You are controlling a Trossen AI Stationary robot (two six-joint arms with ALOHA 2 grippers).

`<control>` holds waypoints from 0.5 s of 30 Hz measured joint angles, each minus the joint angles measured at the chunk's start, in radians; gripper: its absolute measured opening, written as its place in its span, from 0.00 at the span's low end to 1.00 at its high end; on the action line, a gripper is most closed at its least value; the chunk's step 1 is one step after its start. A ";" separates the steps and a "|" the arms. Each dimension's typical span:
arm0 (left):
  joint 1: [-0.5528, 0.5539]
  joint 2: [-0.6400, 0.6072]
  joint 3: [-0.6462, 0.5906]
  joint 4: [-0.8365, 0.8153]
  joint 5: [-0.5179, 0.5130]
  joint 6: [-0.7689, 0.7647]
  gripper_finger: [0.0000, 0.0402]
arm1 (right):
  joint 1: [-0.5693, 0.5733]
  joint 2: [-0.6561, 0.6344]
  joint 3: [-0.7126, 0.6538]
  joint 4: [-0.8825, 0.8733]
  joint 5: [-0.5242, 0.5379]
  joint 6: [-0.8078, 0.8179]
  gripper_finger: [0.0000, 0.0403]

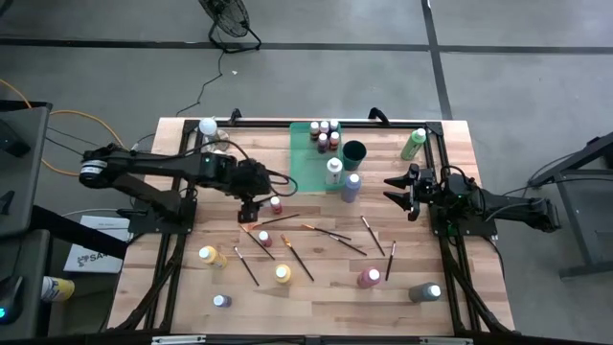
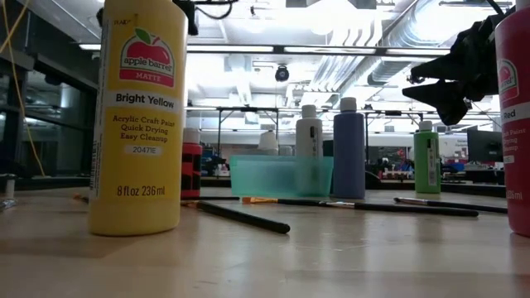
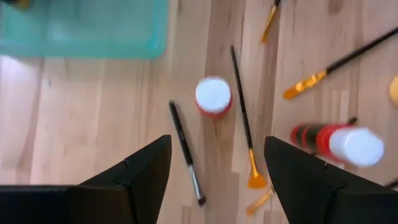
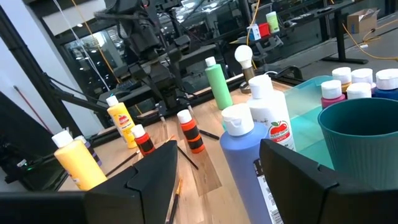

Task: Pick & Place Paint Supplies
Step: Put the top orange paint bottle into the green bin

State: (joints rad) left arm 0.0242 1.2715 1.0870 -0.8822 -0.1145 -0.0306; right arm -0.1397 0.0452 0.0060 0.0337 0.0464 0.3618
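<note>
Red paint bottle [image 1: 276, 203] stands centre-left of high view, just below green tray [image 1: 305, 163], w/ left gripper [image 1: 251, 209] hung spread beside it; fingers should be centred round white cap before closing, brushes [image 1: 287, 219] avoided; right gripper [image 1: 400, 190] waits spread at mid-right.

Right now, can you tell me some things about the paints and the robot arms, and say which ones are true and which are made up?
1. The left gripper hangs open above a small red bottle. True.
2. The right gripper holds the blue bottle. False: it is open and holds nothing.
3. The green tray holds several small bottles. True.
4. All the brushes are in the dark cup. False: brushes lie loose on the table.
5. The big yellow bottle lies on its side. False: it stands upright.
</note>
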 joint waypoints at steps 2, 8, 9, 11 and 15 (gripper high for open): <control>0.001 0.003 -0.001 0.017 0.000 0.004 0.62 | 0.000 0.001 0.000 0.001 0.001 0.000 0.55; 0.001 0.081 -0.002 0.107 0.028 0.052 0.62 | 0.000 0.003 0.000 0.002 0.000 0.000 0.55; 0.001 0.095 -0.002 0.116 0.027 0.063 0.62 | 0.000 0.003 0.000 0.002 0.000 0.000 0.55; 0.003 0.120 -0.003 0.121 0.027 0.087 0.62 | 0.000 0.003 0.000 0.001 0.000 0.000 0.55; 0.018 0.152 -0.003 0.139 0.020 0.132 0.62 | 0.000 0.003 0.000 0.001 0.000 0.000 0.55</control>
State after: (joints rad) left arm 0.0418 1.4231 1.0844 -0.7432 -0.0949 0.1010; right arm -0.1396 0.0486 0.0059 0.0351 0.0463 0.3618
